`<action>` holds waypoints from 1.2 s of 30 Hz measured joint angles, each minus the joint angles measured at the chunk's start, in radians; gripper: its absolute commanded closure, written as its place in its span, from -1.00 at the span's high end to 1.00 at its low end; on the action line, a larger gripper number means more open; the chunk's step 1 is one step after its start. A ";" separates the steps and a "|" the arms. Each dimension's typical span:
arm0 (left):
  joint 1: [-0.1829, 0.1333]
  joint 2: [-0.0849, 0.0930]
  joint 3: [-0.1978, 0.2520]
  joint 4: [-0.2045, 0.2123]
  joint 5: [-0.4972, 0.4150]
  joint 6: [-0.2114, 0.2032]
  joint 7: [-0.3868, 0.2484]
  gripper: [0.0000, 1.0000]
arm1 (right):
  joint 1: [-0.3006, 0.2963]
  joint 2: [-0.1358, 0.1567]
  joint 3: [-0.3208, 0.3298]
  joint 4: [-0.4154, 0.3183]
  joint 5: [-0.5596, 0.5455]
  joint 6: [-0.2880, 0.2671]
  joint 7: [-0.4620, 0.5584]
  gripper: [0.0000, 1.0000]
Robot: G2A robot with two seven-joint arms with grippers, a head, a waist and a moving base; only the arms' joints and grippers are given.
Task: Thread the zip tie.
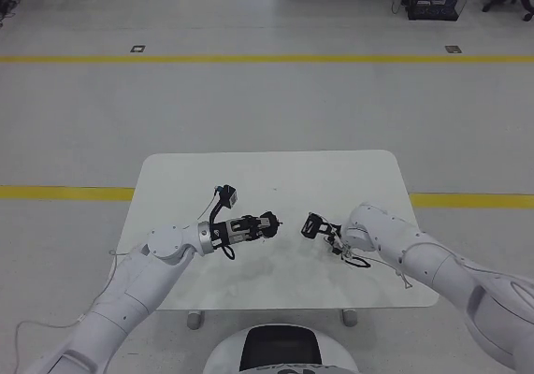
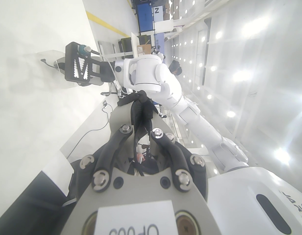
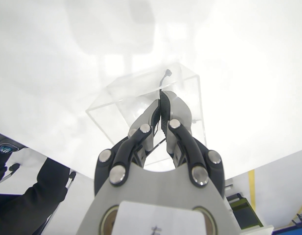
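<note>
My right gripper (image 3: 162, 94) is shut on a thin black zip tie (image 3: 165, 74), whose short head end pokes out past the fingertips. From above, it (image 1: 308, 225) hangs over the middle of the white table (image 1: 248, 178), facing my left gripper (image 1: 274, 224) across a small gap. In the left wrist view my left gripper (image 2: 141, 99) is shut, with a thin black strip running back between its fingers; it is part of a separate black thing held there. The right gripper (image 2: 67, 65) shows beyond it, the tie's tip (image 2: 44, 61) sticking out.
A clear plastic box (image 3: 190, 99) stands on the table under and just past the right gripper's fingertips. Most of the rest of the tabletop is bare. Yellow floor lines (image 1: 51, 193) run behind the table.
</note>
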 measured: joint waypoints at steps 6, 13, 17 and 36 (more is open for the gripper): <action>0.000 0.000 0.000 0.000 0.000 0.000 0.000 -1.00 | 0.017 0.027 0.000 -0.030 0.014 0.000 -0.013 -1.00; 0.000 0.000 0.000 0.000 0.000 0.000 0.000 -1.00 | 0.024 0.064 0.000 -0.081 0.024 0.000 -0.020 -1.00; 0.000 0.000 0.000 0.000 0.000 0.000 0.000 -1.00 | 0.024 0.080 0.000 -0.104 0.026 0.000 -0.037 -1.00; 0.000 0.000 0.000 0.000 0.000 0.000 0.000 -1.00 | 0.020 0.108 0.000 -0.169 0.021 0.000 -0.077 -1.00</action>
